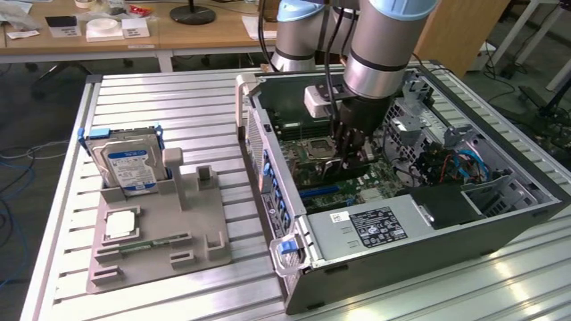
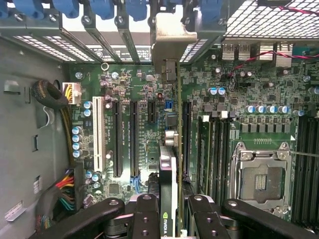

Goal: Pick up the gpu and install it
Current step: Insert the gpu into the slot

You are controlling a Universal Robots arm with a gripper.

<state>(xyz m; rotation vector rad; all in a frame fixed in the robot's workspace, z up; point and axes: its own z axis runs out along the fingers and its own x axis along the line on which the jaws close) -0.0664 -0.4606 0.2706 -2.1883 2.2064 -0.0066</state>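
Gripping the gpu (image 2: 168, 169) edge-on, the pincer (image 2: 172, 211) is clamped on it above the motherboard (image 2: 124, 84). Pick-up is done; seating appears incomplete.

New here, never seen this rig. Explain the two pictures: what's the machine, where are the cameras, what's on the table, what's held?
The machine is a silver-and-blue jointed robot arm with a black two-fingered gripper at its tip. The exterior view comes from a camera off the arm; the wrist view from one on the wrist, looking past the gripper. On the slatted aluminium table lie an open dark grey computer case and, toward the exterior view's left, a grey plastic holder carrying a silver hard drive with a blue-white label. The gripper is inside the case, shut on the gpu, a thin dark circuit card with a pale metal bracket, held edge-on over the green motherboard. Whether it is seated cannot be told.
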